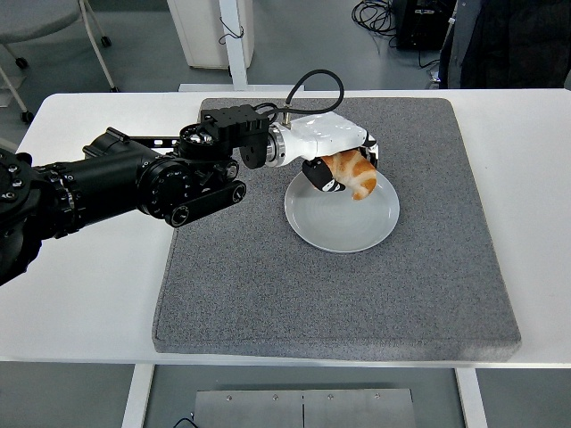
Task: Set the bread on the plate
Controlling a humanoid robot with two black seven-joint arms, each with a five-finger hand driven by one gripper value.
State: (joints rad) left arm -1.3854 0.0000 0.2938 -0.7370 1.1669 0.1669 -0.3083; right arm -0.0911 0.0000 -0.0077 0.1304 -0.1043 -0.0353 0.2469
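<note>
A golden-brown croissant-shaped bread (pixel 355 173) is held in my left hand (pixel 337 169), whose fingers curl around it. The hand has a white shell and black fingers, at the end of a long black arm reaching in from the left edge. Bread and hand hang just over the far rim of the pale grey round plate (pixel 342 218), which lies near the middle of the dark grey mat (pixel 268 285). I cannot tell whether the bread's lower tip touches the plate. My right arm does not show.
The grey mat covers most of the white table (pixel 89 285). A black cable (pixel 312 85) loops up behind the wrist. Beyond the table's far edge stand a chair base at the top left and dark equipment at the top right.
</note>
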